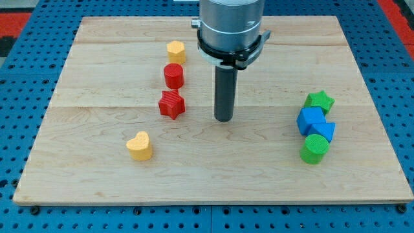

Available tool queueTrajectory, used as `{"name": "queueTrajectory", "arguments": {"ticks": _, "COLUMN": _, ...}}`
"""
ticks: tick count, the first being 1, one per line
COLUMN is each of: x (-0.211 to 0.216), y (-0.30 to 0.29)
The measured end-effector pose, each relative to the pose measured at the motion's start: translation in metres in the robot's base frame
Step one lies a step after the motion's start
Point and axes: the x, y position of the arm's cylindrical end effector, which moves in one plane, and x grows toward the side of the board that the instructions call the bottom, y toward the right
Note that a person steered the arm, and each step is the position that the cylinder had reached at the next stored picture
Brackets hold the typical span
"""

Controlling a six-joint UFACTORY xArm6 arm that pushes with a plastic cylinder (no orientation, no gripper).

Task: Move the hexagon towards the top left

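Note:
The yellow hexagon [175, 50] sits near the view's top, left of centre. Just below it stands a red cylinder [173, 76], and below that a red star [172, 104]. My tip [224, 119] rests on the board in the middle, to the right of the red star and below-right of the hexagon, touching no block. A yellow heart [140, 145] lies at the lower left.
At the view's right a tight cluster holds a green star [319, 101], a blue cube [311, 120], another blue block [325, 131] and a green cylinder [314, 148]. The wooden board [213, 175] lies on a blue pegboard.

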Motion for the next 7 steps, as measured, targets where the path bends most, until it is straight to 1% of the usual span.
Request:
{"name": "queueTrajectory", "arguments": {"ticks": 2, "x": 0.000, "y": -0.001}}
{"name": "queueTrajectory", "arguments": {"ticks": 4, "x": 0.015, "y": 0.013}}
{"name": "queueTrajectory", "arguments": {"ticks": 5, "x": 0.024, "y": 0.026}}
{"name": "queueTrajectory", "arguments": {"ticks": 6, "x": 0.017, "y": 0.046}}
{"name": "queueTrajectory", "arguments": {"ticks": 7, "x": -0.057, "y": 0.043}}
